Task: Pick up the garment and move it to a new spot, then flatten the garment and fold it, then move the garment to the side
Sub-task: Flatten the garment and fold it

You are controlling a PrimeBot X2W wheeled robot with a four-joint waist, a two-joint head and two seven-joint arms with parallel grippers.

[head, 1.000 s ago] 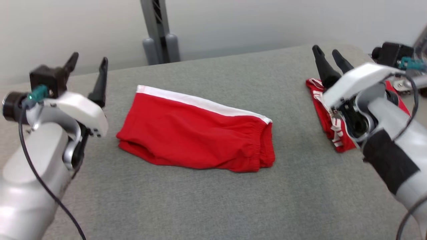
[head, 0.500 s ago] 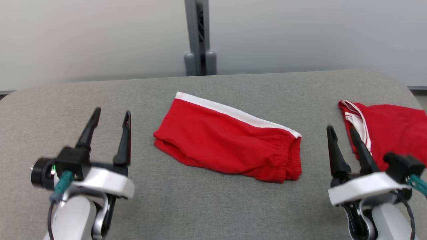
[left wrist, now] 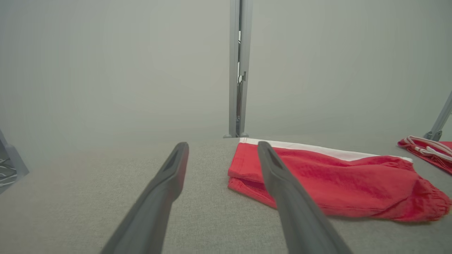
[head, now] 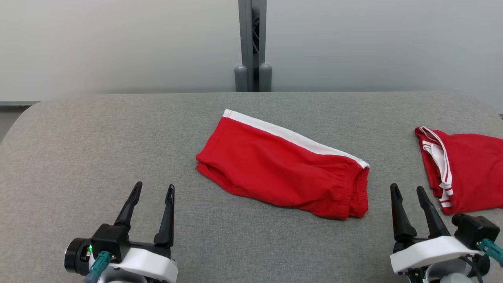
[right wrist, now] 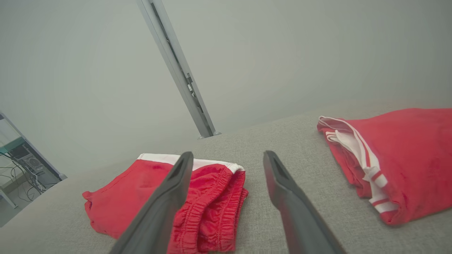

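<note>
**Step in Hand: Moving the Folded Garment Aside**

Head view: we find the garment (head: 287,173) lying folded on the tabletop (head: 98,137). The left tool (head: 154,185) stands near-left of it and the right tool (head: 407,187) near-right, both wide and empty. A second red garment (head: 467,169) lies well to its right.

Left wrist view: the fingers (left wrist: 169,176) point just left of the garment's hem end.

Right wrist view: the fingers (right wrist: 282,187) straddle the waistband end.

We judge that the move aside remains. Next, the right tool must reach in and close on the garment's waistband end.

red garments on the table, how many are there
2. The red shorts lie in the middle of the table; a second red garment sits at its right edge, partly out of frame, so more may be hidden there.
</note>
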